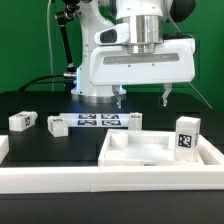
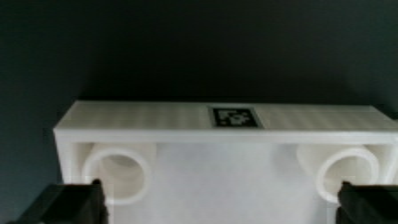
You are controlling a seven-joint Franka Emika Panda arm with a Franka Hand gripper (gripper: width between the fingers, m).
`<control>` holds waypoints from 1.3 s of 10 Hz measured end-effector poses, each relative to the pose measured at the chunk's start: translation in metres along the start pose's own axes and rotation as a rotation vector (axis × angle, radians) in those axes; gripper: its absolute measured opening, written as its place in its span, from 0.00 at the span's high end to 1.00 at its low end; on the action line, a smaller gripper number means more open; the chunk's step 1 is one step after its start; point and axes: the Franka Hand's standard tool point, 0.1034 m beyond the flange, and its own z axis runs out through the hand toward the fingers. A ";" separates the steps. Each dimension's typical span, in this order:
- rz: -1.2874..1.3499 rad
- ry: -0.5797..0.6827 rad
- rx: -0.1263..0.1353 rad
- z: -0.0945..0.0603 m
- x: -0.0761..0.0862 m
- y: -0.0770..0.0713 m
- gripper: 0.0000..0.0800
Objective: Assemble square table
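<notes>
Exterior view first. The gripper (image 1: 143,98) hangs above the black work surface (image 1: 40,145) with its two fingers spread wide and nothing between them. Below it and nearer the camera, towards the exterior view's right, the white plastic square tray-like table top (image 1: 150,150) with a raised rim lies flat.

The small white tagged block legs are scattered. The first leg (image 1: 22,121) lies far to the exterior view's left, with the second leg (image 1: 57,125) near it. The third leg (image 1: 133,120) is just beside the flat white marker board (image 1: 98,121). The fourth leg (image 1: 186,137) stands upright at the top's right-hand rim (inside it or just behind, I cannot tell). A long white rail (image 1: 50,180) edges the front.

In the wrist view, the table top (image 2: 222,150) fills most of the frame. Its wall carries a black-and-white marker tag (image 2: 235,116). One round socket (image 2: 116,170) and a second round socket (image 2: 347,170) are sunk in its floor. A dark fingertip (image 2: 71,205) shows at each side, well apart and touching nothing. The part of the tray I can see holds nothing loose.

I judge this to be the move away from the top, towards the next loose leg. To do it well I would bring the hand centred over that leg and square to it. I would lower it until the fingers straddle that leg, and only then close. I would also keep the pads off the sockets, which I take to be meant for the legs.
</notes>
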 end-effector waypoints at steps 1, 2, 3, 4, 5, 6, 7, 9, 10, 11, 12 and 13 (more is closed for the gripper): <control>-0.001 -0.008 -0.002 0.001 -0.006 0.001 0.19; -0.001 -0.016 -0.004 0.002 -0.012 0.002 0.19; -0.001 -0.021 -0.005 0.003 -0.016 0.003 0.19; -0.002 -0.031 -0.007 0.004 -0.023 0.004 0.19; -0.002 -0.039 -0.008 0.005 -0.029 0.005 0.19; -0.003 -0.043 -0.009 0.005 -0.032 0.006 0.19; -0.004 -0.052 -0.011 0.007 -0.038 0.007 0.19; -0.005 -0.068 -0.015 0.009 -0.048 0.009 0.19; -0.005 -0.068 -0.015 0.009 -0.049 0.009 0.19; -0.005 -0.075 -0.015 0.010 -0.049 0.009 0.19; -0.004 -0.095 -0.014 0.010 -0.050 0.008 0.19; -0.004 -0.094 -0.014 0.010 -0.050 0.008 0.19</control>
